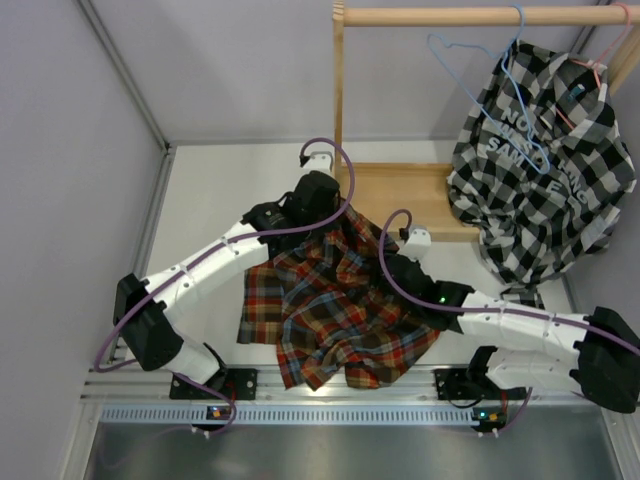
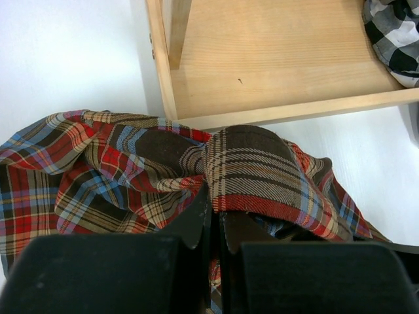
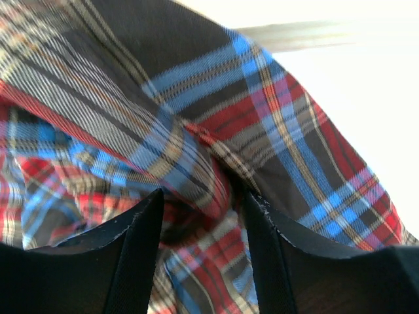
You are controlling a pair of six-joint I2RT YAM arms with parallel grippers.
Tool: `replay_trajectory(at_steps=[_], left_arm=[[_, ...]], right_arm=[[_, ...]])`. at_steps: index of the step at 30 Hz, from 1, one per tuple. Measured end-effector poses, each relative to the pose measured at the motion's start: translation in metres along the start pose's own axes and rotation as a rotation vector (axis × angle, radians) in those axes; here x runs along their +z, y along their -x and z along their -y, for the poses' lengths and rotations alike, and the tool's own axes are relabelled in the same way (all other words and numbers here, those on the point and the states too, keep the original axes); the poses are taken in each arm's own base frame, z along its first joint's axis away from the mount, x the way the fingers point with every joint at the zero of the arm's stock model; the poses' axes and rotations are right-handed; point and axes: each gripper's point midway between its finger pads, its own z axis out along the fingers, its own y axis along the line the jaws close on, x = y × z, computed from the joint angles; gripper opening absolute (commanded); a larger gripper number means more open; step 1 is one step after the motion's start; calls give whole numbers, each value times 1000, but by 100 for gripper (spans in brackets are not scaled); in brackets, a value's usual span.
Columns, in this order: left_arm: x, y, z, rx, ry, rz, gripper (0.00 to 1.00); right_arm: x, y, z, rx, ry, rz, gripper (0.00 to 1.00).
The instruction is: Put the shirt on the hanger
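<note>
The plaid shirt (image 1: 335, 310) lies crumpled on the white table between my arms. My left gripper (image 1: 333, 218) is at its far edge, next to the wooden rack base. In the left wrist view that gripper (image 2: 217, 208) is shut on a bunched fold of the shirt (image 2: 249, 163). My right gripper (image 1: 393, 260) is over the shirt's right upper part. In the right wrist view it (image 3: 203, 226) is open, with a raised fold of the shirt (image 3: 216, 176) between the fingers. The light-blue hanger (image 1: 470, 86) hangs empty on the wooden rod (image 1: 450, 16), far from both grippers.
A black-and-white checked shirt (image 1: 540, 180) hangs on a pink-red hanger (image 1: 600, 62) at the right of the rod. The rack's wooden base (image 1: 400, 195) and upright post (image 1: 339, 90) stand just behind the shirt. The base also shows in the left wrist view (image 2: 275, 59).
</note>
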Motion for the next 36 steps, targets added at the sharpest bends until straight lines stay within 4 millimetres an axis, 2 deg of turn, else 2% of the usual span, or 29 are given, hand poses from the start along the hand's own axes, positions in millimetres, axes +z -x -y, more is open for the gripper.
replay_trajectory(at_steps=[4,6,9,10,13,17,21,26,28,29,31,34,35,36], left_arm=[[1,-2,0,1,0,-4,0],[2,-5,-2,3,4,-10,0],[4,-9,-5,6,12,-18,0],[4,-9,-6,6,13,-18,0],[3,-8,-7,3,15,-15,0],[2,-6,-9,0,15,-11,0],[1,-8,-5,9,-9,-22,0],[-2,-15,11,31,-110,-66,0],[-1,-18,22,33,-164,-85,0],[2,-21,27,33,-187,-92,0],[9,-30,32,32,-213,-109,0],[24,-56,27,27,-197,-161,3],[29,-66,23,26,-182,-185,7],[34,-77,19,23,-166,-208,17]], right_arm=[[3,10,-2,12,-15,39,51],[3,14,-6,21,-2,55,42],[3,19,-11,32,17,71,16],[2,21,-12,36,22,75,11],[-2,26,-14,46,38,89,0],[-17,47,-14,26,72,146,0],[-38,82,-11,-72,72,225,0],[-61,150,-13,-194,63,298,0],[-62,173,-4,-211,51,320,0],[-59,178,3,-218,39,320,0],[-51,176,17,-232,16,292,0],[-34,150,37,-268,0,201,0],[-30,139,44,-280,-8,165,0],[-28,129,49,-291,-10,131,0]])
